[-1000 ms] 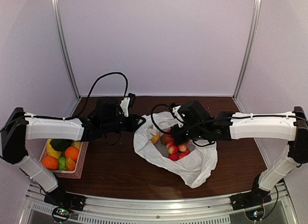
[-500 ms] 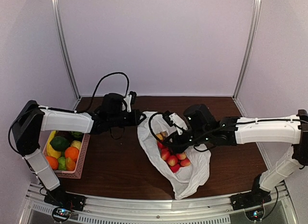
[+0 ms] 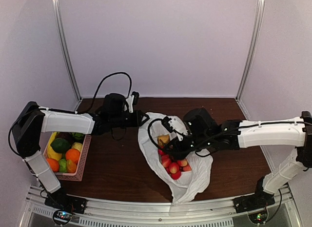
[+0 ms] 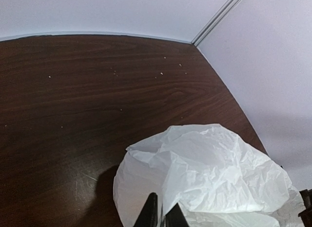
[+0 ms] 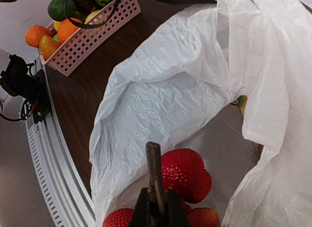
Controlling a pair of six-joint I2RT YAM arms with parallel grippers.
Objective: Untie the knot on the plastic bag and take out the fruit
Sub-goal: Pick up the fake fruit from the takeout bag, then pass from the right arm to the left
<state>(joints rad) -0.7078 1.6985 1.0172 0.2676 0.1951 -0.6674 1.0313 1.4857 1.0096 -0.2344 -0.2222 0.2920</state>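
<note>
The white plastic bag (image 3: pixel 194 182) lies open mid-table, with red fruit (image 3: pixel 173 166) and an orange piece (image 3: pixel 163 139) inside. No knot shows. My left gripper (image 3: pixel 142 118) is at the bag's far-left rim. In the left wrist view, the left gripper (image 4: pixel 162 215) is shut, pinching a fold of the bag (image 4: pixel 219 173). My right gripper (image 3: pixel 166 148) is inside the bag's mouth. In the right wrist view, the right gripper (image 5: pixel 156 194) is shut on a thin brown stem (image 5: pixel 152 163), just over a bunch of round red fruit (image 5: pixel 187 175). Bag walls (image 5: pixel 161 90) rise around it.
A pink basket (image 3: pixel 84 158) holding oranges, a lime, a banana and other fruit stands at the left near edge, also seen as the basket (image 5: pixel 92 36) in the right wrist view. A metal rail (image 3: pixel 146 207) runs along the table's front. White walls enclose the back and sides.
The right gripper has moved left and toward the near edge inside the bag. The bag has been drawn longer toward the front. The left arm has raised its elbow while holding the rim.
</note>
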